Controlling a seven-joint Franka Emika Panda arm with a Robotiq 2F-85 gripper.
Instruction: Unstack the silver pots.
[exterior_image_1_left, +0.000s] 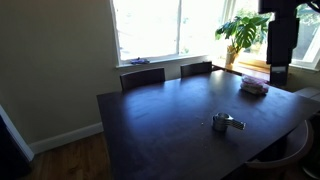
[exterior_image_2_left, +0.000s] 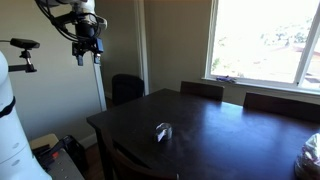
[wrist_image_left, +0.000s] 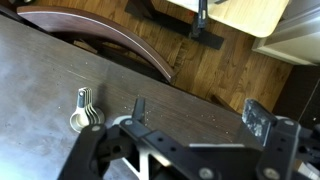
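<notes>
Pots (exterior_image_1_left: 227, 122) sit together on table (exterior_image_1_left: 150, 120), end effector (wrist_image_left: 197, 112) spread wide

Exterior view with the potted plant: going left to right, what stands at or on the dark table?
Chair back → second chair back → silver pots → pinkish object. The plant and the near chair overlap these, so they are left out.

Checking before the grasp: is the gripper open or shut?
Open: in the wrist view the gripper has its fingers wide apart, nothing between them.
</notes>
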